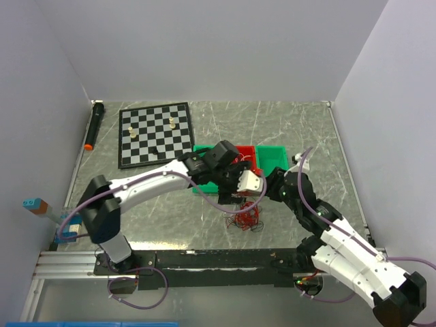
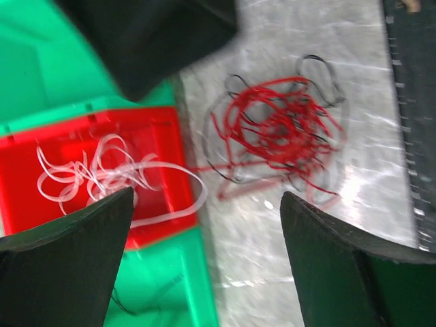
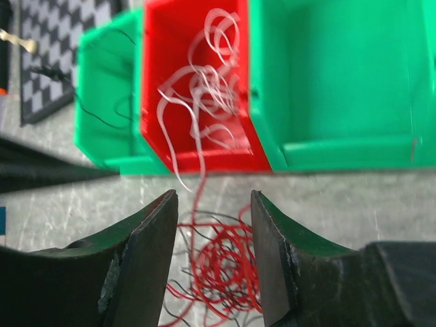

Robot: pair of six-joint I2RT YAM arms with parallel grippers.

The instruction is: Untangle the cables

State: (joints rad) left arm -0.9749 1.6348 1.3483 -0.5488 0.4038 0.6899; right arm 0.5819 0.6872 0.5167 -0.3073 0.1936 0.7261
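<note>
Left gripper (image 2: 204, 197) stands wide open and empty above the worktop (image 2: 272, 259), touching nothing; its wrist view looks down on the tangle (image 2: 279, 129) and the red bin (image 2: 157, 129). Right gripper (image 3: 212, 197) is about half open just beyond the far right side of the tangle, and a single red strand (image 3: 201, 184) runs from the tangle toward the bin between its fingers without being pinched, so it holds nothing either. The tangle, mostly red with dark loops, lies on the worktop just near of the row of bins. A white wire (image 3: 204, 88) lies loose in the red bin, one loop hanging over its near lip, and a thin dark wire (image 3: 102, 116) seems to sit in the green bin (image 3: 92, 143) to its left. My judgement is that the work stands between strands: one is sorted, the red and dark ones are yet to be parted. The next move calls for closing on one strand only, probably that stray red one, and drawing it out slowly so the rest does not drag along.
</note>
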